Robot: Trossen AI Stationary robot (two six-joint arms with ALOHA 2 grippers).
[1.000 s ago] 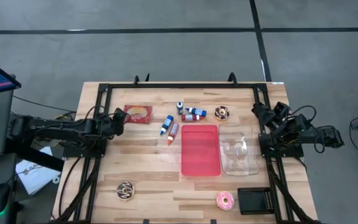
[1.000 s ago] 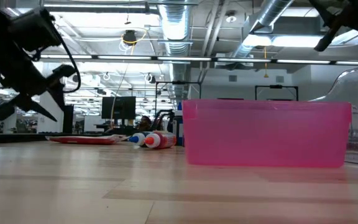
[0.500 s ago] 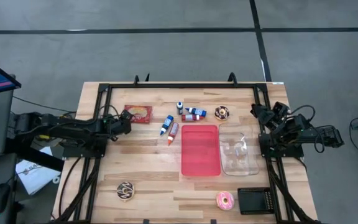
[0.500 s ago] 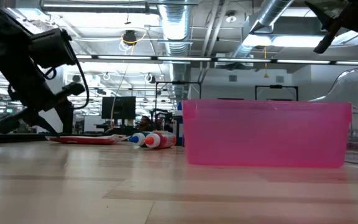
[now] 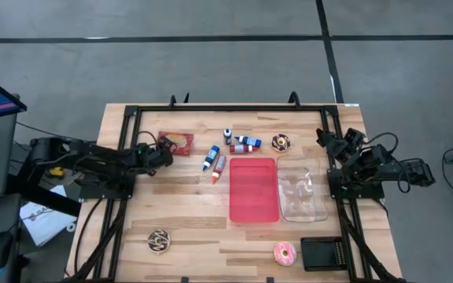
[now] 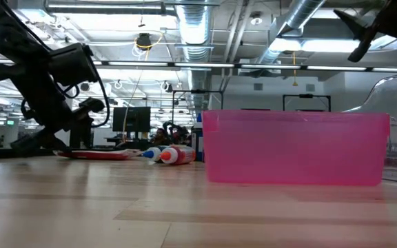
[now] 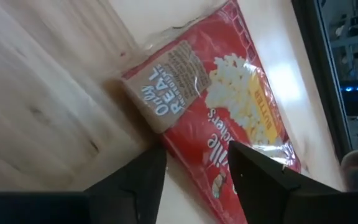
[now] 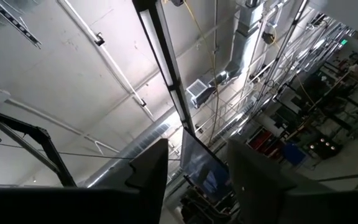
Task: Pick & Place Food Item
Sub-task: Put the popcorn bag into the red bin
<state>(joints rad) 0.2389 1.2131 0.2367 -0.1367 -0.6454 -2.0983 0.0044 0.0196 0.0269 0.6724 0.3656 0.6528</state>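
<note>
A red popcorn bag [image 5: 177,144] [image 7: 229,106] lies flat on the wooden table at the far left. My left gripper [image 5: 164,151] [image 7: 194,171] is low over the bag's left end, slanting down, open, with a finger on either side of the bag's edge; I cannot tell whether it touches. At the table's right edge my right gripper [image 5: 325,141] [image 8: 197,168] is raised and open, pointing up at the ceiling with nothing between its fingers.
A pink bin [image 5: 253,189] and a clear container [image 5: 302,192] stand mid-right. Several small bottles [image 5: 225,152] lie behind the bin. Chocolate donuts [image 5: 281,142] [image 5: 159,240], a pink donut [image 5: 285,252] and a black block [image 5: 323,253] are spread around.
My left gripper has gone toward the table's right and down, onto the popcorn bag's left end. The bag has stayed where it was.
</note>
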